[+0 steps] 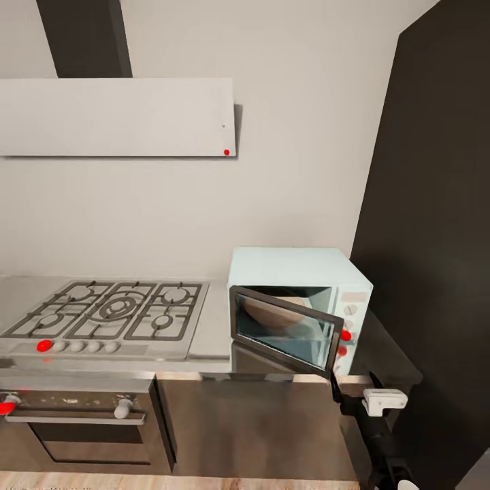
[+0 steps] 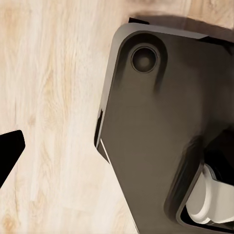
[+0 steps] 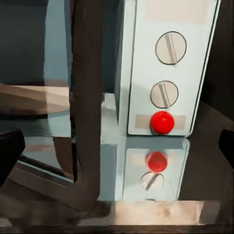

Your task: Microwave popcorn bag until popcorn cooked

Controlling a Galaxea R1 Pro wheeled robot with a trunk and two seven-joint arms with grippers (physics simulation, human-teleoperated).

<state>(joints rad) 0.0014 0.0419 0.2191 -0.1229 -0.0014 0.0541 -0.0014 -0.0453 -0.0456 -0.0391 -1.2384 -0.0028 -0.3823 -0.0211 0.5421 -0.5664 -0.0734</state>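
Tan crumpled popcorn bag (image 1: 272,314) looks already inside the small pale-blue microwave (image 1: 299,272) on the grey bench (image 1: 211,327); dark glass door (image 1: 284,332) half open; closing and heating remain; right gripper (image 3: 117,151) spread, left gripper's state can't tell.

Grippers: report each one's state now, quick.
Left gripper: cannot be told; one dark fingertip shows over wood floor.
Right gripper: open, empty, facing the pale-blue boxy microwave.
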